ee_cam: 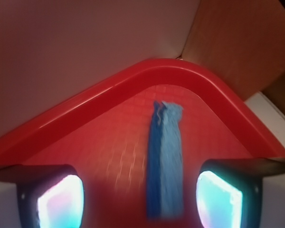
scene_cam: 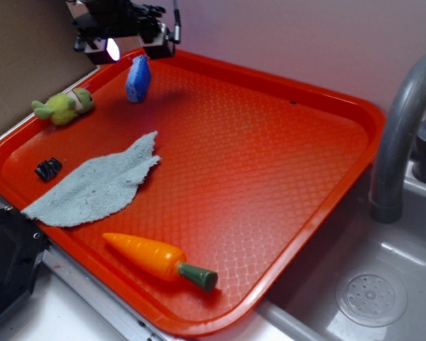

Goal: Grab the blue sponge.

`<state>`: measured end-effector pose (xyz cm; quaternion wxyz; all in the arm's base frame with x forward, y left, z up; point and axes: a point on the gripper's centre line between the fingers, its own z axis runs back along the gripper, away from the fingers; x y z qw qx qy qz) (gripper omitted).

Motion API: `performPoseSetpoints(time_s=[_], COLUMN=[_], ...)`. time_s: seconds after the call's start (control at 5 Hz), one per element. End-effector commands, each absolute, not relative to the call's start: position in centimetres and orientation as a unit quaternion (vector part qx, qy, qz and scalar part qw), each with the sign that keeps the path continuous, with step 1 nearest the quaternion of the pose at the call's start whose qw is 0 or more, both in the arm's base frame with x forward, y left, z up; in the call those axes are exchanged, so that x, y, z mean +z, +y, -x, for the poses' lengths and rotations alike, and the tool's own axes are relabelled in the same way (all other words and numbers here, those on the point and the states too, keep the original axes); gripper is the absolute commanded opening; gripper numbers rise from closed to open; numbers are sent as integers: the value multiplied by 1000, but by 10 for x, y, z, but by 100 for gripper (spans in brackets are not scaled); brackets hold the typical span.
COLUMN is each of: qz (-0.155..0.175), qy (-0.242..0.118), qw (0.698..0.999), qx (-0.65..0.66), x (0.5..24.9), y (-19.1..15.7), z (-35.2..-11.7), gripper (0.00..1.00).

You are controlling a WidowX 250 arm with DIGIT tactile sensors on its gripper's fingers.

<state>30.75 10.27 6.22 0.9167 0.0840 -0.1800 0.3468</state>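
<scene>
The blue sponge (scene_cam: 138,79) stands on edge near the far left corner of the red tray (scene_cam: 270,142). In the wrist view the blue sponge (ee_cam: 165,161) is a tall narrow strip, dark blue on its left side and paler and rough on its right. My gripper (scene_cam: 131,47) hangs just above and behind it at the tray's back rim. The gripper (ee_cam: 140,202) is open, its two glowing pads wide apart. The sponge lies between them, nearer the right pad (ee_cam: 217,199), with red tray showing on both sides.
A green plush toy (scene_cam: 64,106) lies left of the sponge. A pale blue-grey cloth (scene_cam: 99,185), a small black clip (scene_cam: 48,169) and an orange toy carrot (scene_cam: 160,261) lie nearer the front. The tray rim (ee_cam: 109,95) and wall sit close behind. A grey faucet (scene_cam: 397,135) and sink lie right.
</scene>
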Motion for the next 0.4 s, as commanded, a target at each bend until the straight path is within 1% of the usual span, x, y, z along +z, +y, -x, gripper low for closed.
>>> performPoseSetpoints(time_s=[0.0, 0.2], qz=[-119, -118], qy=[-173, -161], qw=[920, 927], qx=[331, 319], x=[46, 39], y=[123, 119], z=[-324, -318], gripper=[100, 91])
